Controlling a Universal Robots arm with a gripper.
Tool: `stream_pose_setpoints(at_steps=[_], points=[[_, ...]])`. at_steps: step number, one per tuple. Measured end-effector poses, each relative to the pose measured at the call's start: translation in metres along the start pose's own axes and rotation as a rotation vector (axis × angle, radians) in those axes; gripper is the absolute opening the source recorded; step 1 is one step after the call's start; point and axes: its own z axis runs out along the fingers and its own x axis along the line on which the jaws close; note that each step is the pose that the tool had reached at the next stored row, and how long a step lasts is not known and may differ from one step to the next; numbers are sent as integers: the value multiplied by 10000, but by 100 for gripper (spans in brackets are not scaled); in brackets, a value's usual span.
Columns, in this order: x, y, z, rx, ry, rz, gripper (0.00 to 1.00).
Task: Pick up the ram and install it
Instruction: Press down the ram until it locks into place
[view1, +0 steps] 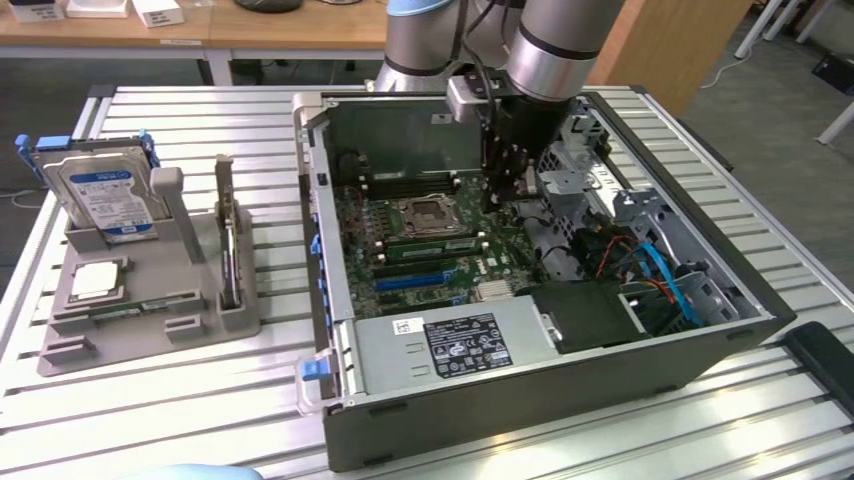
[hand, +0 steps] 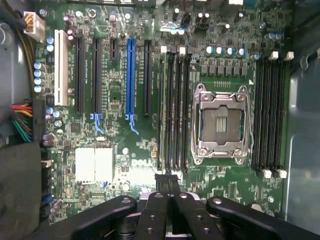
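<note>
Grey fixture on the left side of the desk: one green ram stick lies flat in it, long axis roughly along the desk's front edge. Right of it is the open PC case, board facing up. A second ram stick, also green, stands seated in the slot bank beside the CPU socket, long axis pointing toward the end effector. The end effector sits low inside the case, fingers pressed fully together, nothing visible between them. Its fingertips are just off that bank's end, in line with the slots. The fixture stick is well apart, toward the desk's left edge. Judgement: the seated stick is the nearer one; can't tell if the tips touch it.
</note>
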Motion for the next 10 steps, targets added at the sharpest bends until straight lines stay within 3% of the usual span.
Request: stream_pose_setpoints(at_steps=[5, 10], points=[[0, -1, 17, -1, 1, 1, 10], [5, -3, 101, -1, 7, 0, 10]])
